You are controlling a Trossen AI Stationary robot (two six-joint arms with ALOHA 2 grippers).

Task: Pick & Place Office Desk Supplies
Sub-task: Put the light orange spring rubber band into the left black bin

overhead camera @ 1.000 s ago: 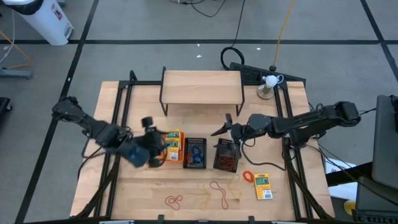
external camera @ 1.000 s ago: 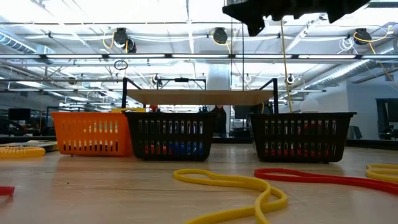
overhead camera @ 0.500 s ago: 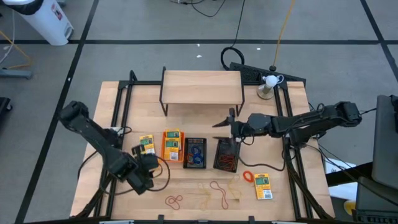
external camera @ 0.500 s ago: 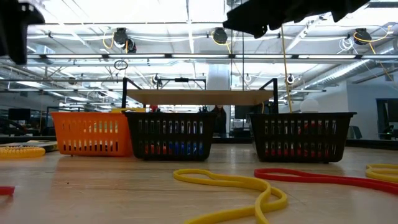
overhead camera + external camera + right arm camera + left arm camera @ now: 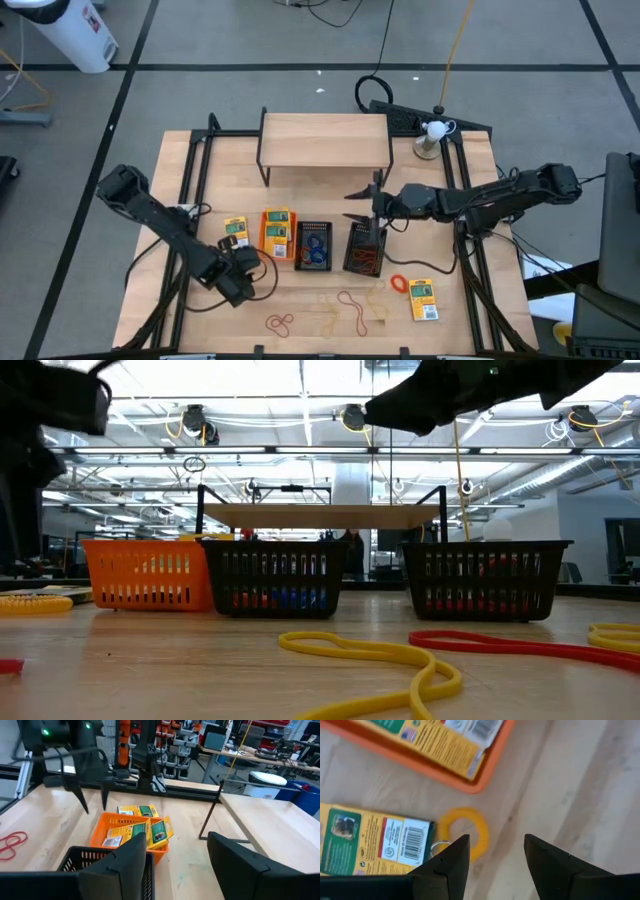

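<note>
A yellow-and-green pack (image 5: 370,845) with a yellow ring (image 5: 465,832) at its end lies flat on the table, left of the orange bin (image 5: 277,232). My left gripper (image 5: 495,855) hangs open above the ring, pointing steeply down; in the high view the left gripper (image 5: 242,268) is just near of that pack (image 5: 235,232). The orange bin (image 5: 130,832) holds more packs. Two black bins (image 5: 314,245) (image 5: 363,250) stand to its right. My right gripper (image 5: 358,203) is open and level, up above the right black bin, holding nothing.
A wooden shelf (image 5: 325,140) stands at the back. Another pack (image 5: 423,298) with an orange ring (image 5: 398,284) lies near right. Loose rubber bands (image 5: 280,322) (image 5: 350,310) lie along the near edge; yellow (image 5: 370,655) and red (image 5: 500,645) ones show in the low view.
My left gripper has swung from beside the orange bin toward the near edge and come down, tipping to point steeply down and rolling about. The pack left of the orange bin, covered before, now shows. My right gripper has turned a little in place.
</note>
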